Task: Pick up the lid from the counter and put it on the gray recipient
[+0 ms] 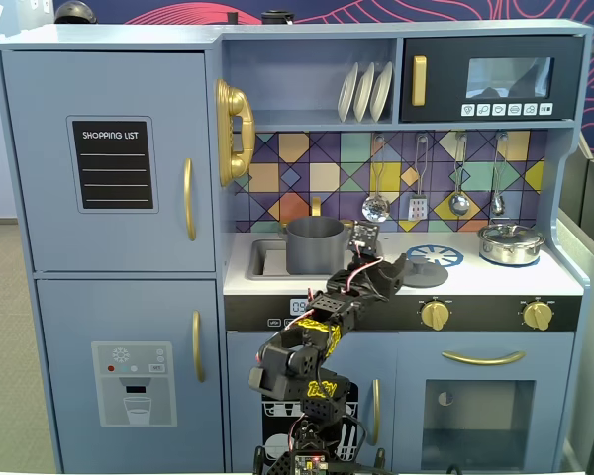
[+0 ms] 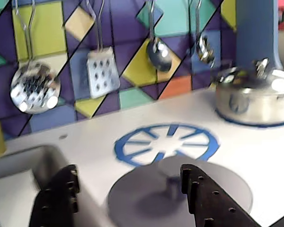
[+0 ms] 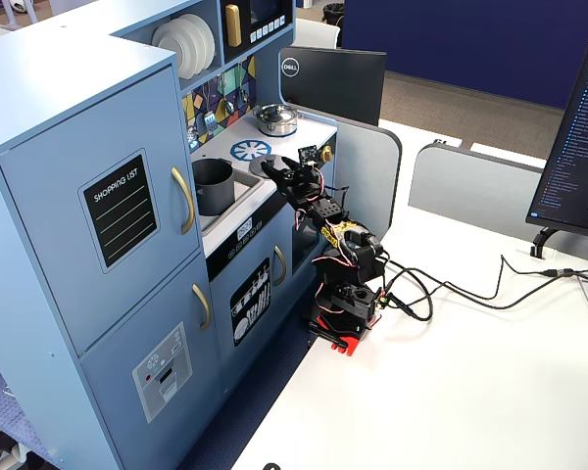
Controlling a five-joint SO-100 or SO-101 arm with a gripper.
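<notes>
the lid (image 2: 180, 191) is seen lying flat on the white counter (image 2: 255, 156) of the toy kitchen, just in front of the blue wheel-shaped burner mark (image 2: 166, 144) and overlapping its near edge (its small central knob is showing in the wrist view). the pincer (image 2: 128, 198) is being held wide open above the lid, one black finger (image 2: 57, 198) over the edge of the sink (image 2: 19, 165) at the left and the other over the lid at the right; nothing is gripped between them, and whether the right finger is touching the disc cannot be told.

in a fixed view the gray recipient (image 1: 315, 245) is shown standing upright at the sink, to the left of the lid (image 1: 423, 272), open at the top. the shiny silver pot (image 1: 511, 243) is being seen on the far right burner, well apart from the lid, with its own lid on. ladles and a spatula (image 2: 103, 71) are hanging on the tiled back wall.

in another fixed view the arm (image 3: 338, 264) is shown clamped to the edge of a white desk (image 3: 451, 382) and reaching over to the counter.
</notes>
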